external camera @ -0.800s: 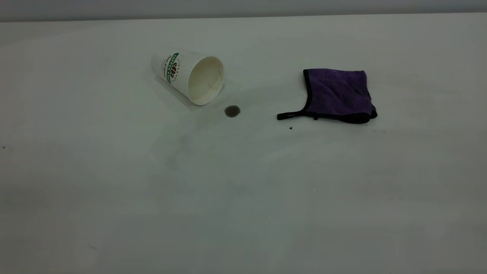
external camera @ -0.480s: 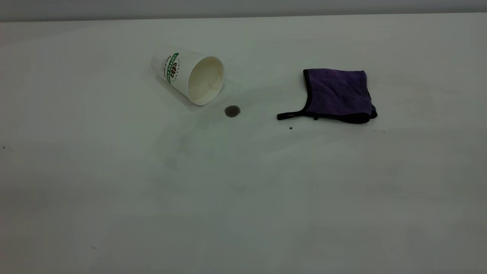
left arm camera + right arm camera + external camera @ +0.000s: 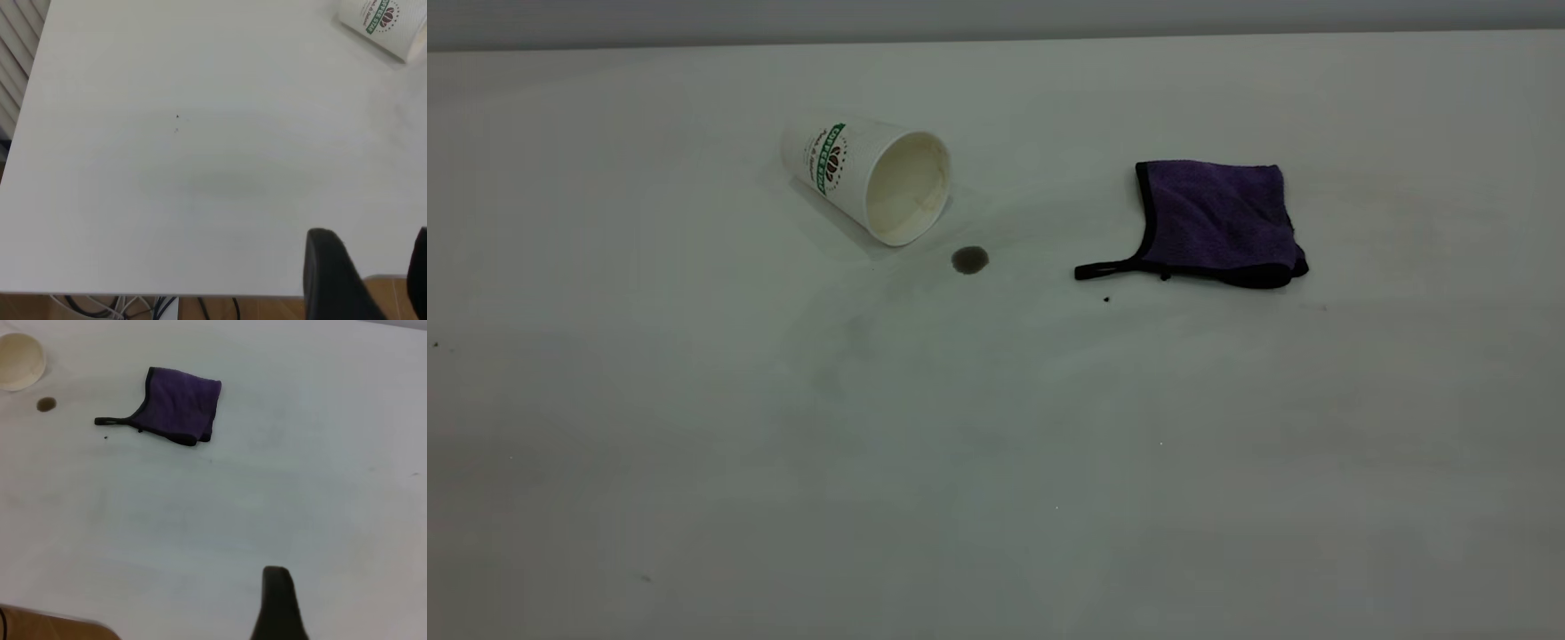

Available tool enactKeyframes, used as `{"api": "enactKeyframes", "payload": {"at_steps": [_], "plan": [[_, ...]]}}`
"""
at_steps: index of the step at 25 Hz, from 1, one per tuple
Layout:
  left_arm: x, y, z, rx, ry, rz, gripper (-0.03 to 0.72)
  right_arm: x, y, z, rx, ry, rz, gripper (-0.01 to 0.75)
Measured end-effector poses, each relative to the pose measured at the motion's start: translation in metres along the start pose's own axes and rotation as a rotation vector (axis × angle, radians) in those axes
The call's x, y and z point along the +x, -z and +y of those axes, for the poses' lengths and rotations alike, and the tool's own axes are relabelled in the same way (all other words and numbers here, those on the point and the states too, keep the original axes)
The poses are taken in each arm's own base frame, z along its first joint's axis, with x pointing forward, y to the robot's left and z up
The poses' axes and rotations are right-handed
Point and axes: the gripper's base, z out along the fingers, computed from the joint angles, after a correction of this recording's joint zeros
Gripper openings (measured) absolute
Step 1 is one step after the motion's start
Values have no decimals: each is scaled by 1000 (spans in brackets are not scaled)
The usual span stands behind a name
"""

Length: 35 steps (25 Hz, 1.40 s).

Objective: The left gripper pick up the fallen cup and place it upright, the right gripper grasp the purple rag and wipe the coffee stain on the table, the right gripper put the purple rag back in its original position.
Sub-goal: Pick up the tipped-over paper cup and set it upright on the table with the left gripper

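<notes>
The white paper cup (image 3: pixel 867 178) lies on its side at the back left of the table (image 3: pixel 996 462), mouth turned toward the coffee stain (image 3: pixel 969 260), a small dark spot just beside its rim. The purple rag (image 3: pixel 1214 218) lies folded to the right, its black strap pointing at the stain. No arm shows in the exterior view. In the left wrist view, my left gripper (image 3: pixel 372 233) is open above the table's near edge, far from the cup (image 3: pixel 383 23). My right gripper (image 3: pixel 277 600) shows only as a black tip, well away from the rag (image 3: pixel 180 403) and stain (image 3: pixel 46 405).
A tiny black speck (image 3: pixel 1106 300) sits just in front of the rag's strap. Faint smears mark the tabletop in front of the stain. In the left wrist view, cables (image 3: pixel 133 307) hang over a wooden floor below the table's edge.
</notes>
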Motion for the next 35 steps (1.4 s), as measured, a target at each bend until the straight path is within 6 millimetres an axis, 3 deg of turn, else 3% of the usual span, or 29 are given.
{"api": "enactKeyframes", "payload": {"at_steps": [25,29,35], "plan": [[-2,-2,0,0,-1,19,348,0,0,0,0,0,0,588],[-22,-15,0,-7,-6,107,348,0,0,0,0,0,0,588],[-85,-53,4,-52,-54,169,348,0,0,0,0,0,0,588]]}}
